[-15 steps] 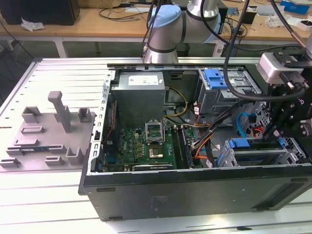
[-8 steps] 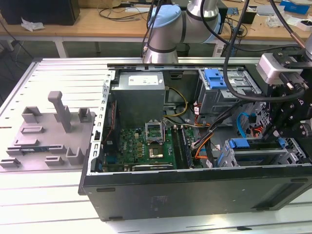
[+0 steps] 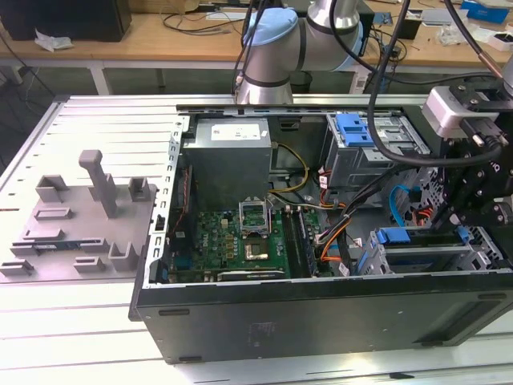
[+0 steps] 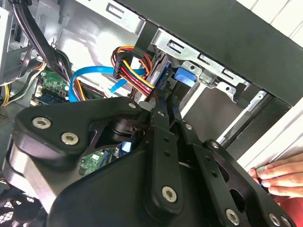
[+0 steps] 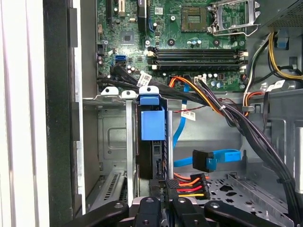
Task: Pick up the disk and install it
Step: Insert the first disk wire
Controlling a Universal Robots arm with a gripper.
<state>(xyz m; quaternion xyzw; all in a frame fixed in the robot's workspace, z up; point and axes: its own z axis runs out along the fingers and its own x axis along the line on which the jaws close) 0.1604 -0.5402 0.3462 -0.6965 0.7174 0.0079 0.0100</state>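
The disk point(image 3: 393, 237) stands on edge in the drive bay at the case's front corner, on the exterior view's right. Its blue bracket point(image 5: 152, 124) lines up with the bay's metal rail tabs, and the dark drive body runs back from it. My gripper point(image 3: 461, 224) hangs over that bay on the black wrist. In both wrist views the two fingers come together into a narrow point, shut, with the gripper point(image 5: 165, 187) at the disk's near end. The blue bracket point(image 4: 184, 76) sits just beyond the gripper point(image 4: 163, 101).
A bundle of orange, red and yellow wires point(image 5: 189, 184) and a blue ribbon cable point(image 5: 222, 158) lie beside the bay. The power supply point(image 3: 232, 148), a blue latch on a grey cage point(image 3: 353, 128) and the motherboard point(image 3: 240, 237) are inside the case. A hand point(image 4: 277, 177) rests beyond the case edge.
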